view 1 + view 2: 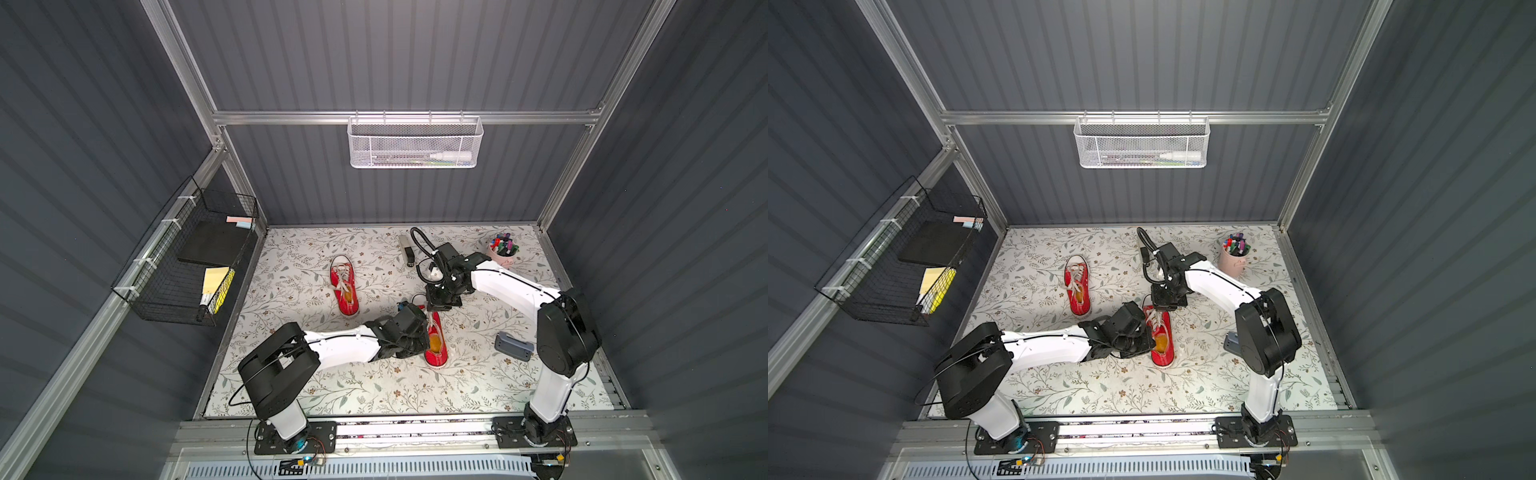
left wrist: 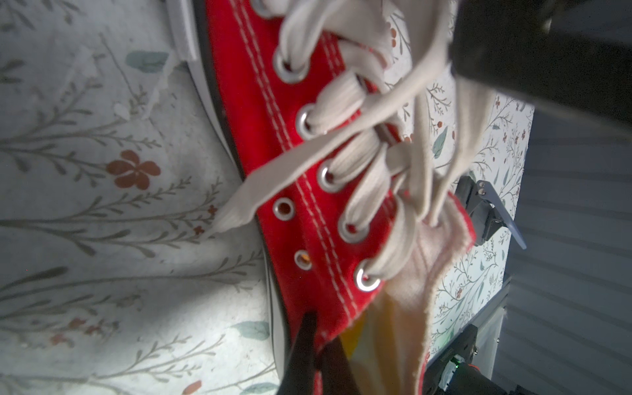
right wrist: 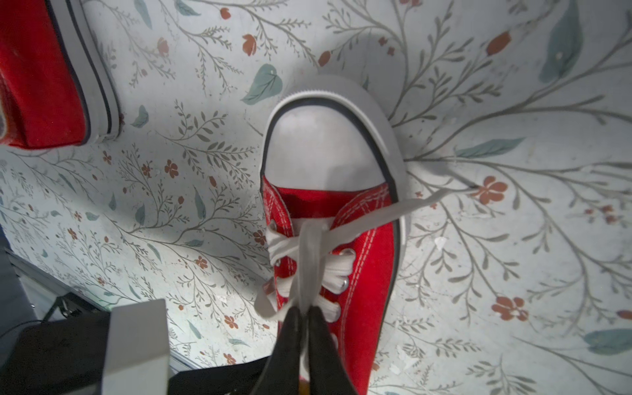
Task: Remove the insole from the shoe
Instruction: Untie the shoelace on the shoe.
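Insole (image 1: 435, 341), orange-yellow inside the red shoe (image 1: 437, 359) just below centre in a top view, looks thin, light and floppy, best pinched at its heel edge; left gripper (image 2: 319, 342) clamps the shoe's collar, right gripper (image 3: 305, 316) pinches a lace (image 3: 309, 260).

Floral table (image 1: 374, 386), red shoe (image 1: 437, 356) near centre, orange insole (image 1: 435, 341) showing in its opening, left gripper (image 1: 424, 338) at its side, right gripper (image 1: 436, 308) over its laces (image 1: 430, 323), second red shoe (image 1: 344, 291) apart, pink marker cup (image 1: 503, 254) at far edge.
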Motion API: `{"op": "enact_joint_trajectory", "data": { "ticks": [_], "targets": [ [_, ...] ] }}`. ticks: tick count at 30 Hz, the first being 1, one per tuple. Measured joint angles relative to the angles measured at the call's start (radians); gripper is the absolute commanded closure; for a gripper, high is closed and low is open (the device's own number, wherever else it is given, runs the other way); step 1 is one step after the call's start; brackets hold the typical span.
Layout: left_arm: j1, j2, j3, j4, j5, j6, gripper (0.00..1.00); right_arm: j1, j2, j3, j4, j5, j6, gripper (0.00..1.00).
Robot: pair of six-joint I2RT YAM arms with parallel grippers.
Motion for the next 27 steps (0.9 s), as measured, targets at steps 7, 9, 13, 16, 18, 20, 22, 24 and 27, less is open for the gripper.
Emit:
{"op": "enact_joint_trajectory", "data": {
  "ticks": [7,9,13,16,18,20,22,24,27],
  "targets": [
    [0.000,-0.019,-0.005,-0.022,-0.021,-0.002,1.00,-0.010,-0.026,-0.022,0.045,-0.005,0.020,1.00],
    [0.000,-0.026,-0.006,-0.037,-0.034,-0.009,1.00,-0.018,-0.072,-0.061,0.067,-0.011,0.023,1.00],
    [0.001,-0.030,-0.017,-0.058,-0.057,-0.045,1.00,-0.028,-0.213,-0.187,0.140,-0.054,0.028,1.00],
    [0.001,-0.032,-0.017,-0.072,-0.069,-0.065,1.00,-0.028,-0.286,-0.280,0.208,-0.095,0.034,1.00],
    [0.001,-0.033,-0.017,-0.079,-0.076,-0.079,0.94,-0.028,-0.307,-0.324,0.256,-0.121,0.042,1.00],
    [0.001,-0.036,-0.017,-0.089,-0.083,-0.083,0.78,-0.028,-0.314,-0.357,0.304,-0.143,0.051,1.00],
    [0.001,-0.045,-0.016,-0.114,-0.109,-0.081,0.64,-0.028,-0.313,-0.371,0.335,-0.158,0.055,1.00],
    [0.001,-0.061,-0.013,-0.149,-0.148,-0.071,0.54,-0.028,-0.312,-0.373,0.352,-0.167,0.057,1.00],
    [0.003,-0.105,-0.001,-0.187,-0.185,-0.031,0.39,-0.028,-0.309,-0.373,0.367,-0.176,0.057,1.00]
  ]
}}
